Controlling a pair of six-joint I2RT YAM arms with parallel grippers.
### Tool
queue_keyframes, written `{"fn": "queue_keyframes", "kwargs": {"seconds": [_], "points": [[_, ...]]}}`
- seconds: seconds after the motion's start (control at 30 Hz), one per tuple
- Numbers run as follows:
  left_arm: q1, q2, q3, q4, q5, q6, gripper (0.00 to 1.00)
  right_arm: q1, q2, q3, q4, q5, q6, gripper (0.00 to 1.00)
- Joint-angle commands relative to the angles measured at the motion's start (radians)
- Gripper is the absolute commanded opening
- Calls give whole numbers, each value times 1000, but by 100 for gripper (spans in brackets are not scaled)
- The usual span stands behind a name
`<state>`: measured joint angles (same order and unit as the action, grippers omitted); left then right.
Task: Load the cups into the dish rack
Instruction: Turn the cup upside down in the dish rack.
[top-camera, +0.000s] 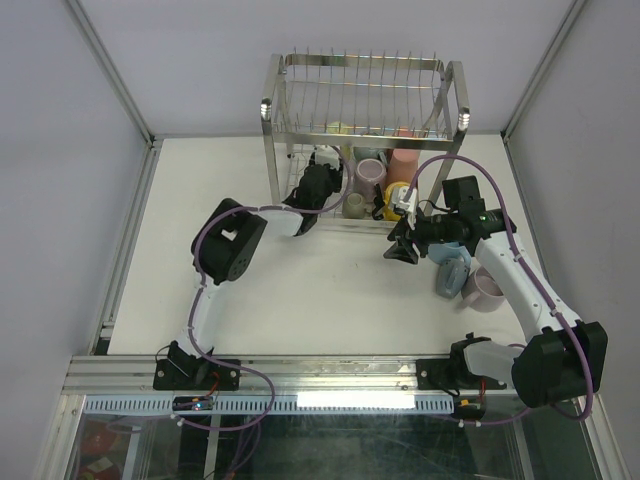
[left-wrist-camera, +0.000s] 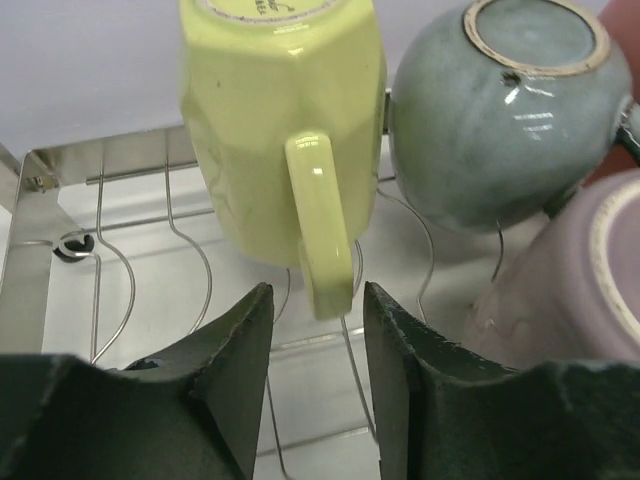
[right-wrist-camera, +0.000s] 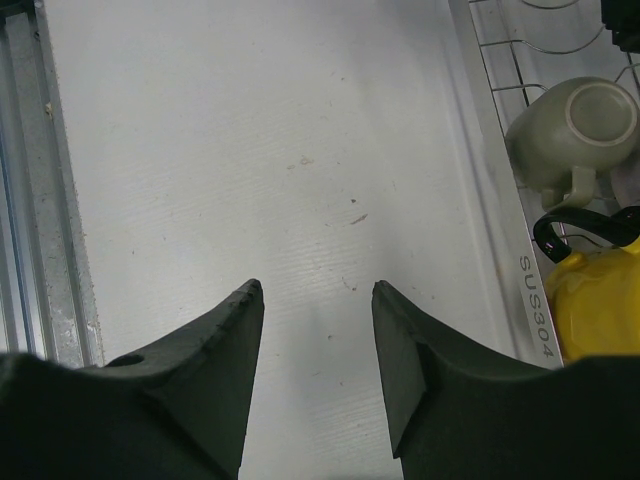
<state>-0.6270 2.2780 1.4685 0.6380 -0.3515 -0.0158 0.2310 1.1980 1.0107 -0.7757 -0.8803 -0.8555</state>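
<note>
My right claw (right-wrist-camera: 315, 290) hangs open over the table (top-camera: 330, 300), with a grey-blue cup (top-camera: 450, 272) and a mauve cup (top-camera: 488, 292) just beside its arm. Farther on, my left claw (left-wrist-camera: 315, 288) stands open in the dish rack (top-camera: 272, 140), its jaws flanking, not gripping, the handle of an upturned pale-yellow cup (left-wrist-camera: 280, 130).

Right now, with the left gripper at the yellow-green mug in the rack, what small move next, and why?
Probably draw the left gripper back out of the dish rack. Its jaws stand apart with gaps either side of the handle, and the yellow-green mug sits upside down on the wires, so it looks placed.
</note>
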Motion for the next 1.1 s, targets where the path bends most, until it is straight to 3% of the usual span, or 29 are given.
{"fn": "queue_keyframes", "kwargs": {"seconds": [0.0, 0.1, 0.27, 0.77, 1.07], "points": [[-5, -150, -69, 129, 58, 14, 42, -6, -9, 38, 9, -33, -10, 50], [-13, -194, -137, 174, 72, 22, 47, -7, -9, 37, 8, -34, -11, 50], [-24, -263, -233, 214, 101, 16, 47, -7, -9, 35, 9, -35, -11, 50], [-68, -522, -561, 305, 185, -58, 25, -6, -13, 37, 4, -44, -17, 50], [-67, -747, -796, 294, 293, -152, 24, -9, -15, 37, -8, -68, -35, 50]]}}
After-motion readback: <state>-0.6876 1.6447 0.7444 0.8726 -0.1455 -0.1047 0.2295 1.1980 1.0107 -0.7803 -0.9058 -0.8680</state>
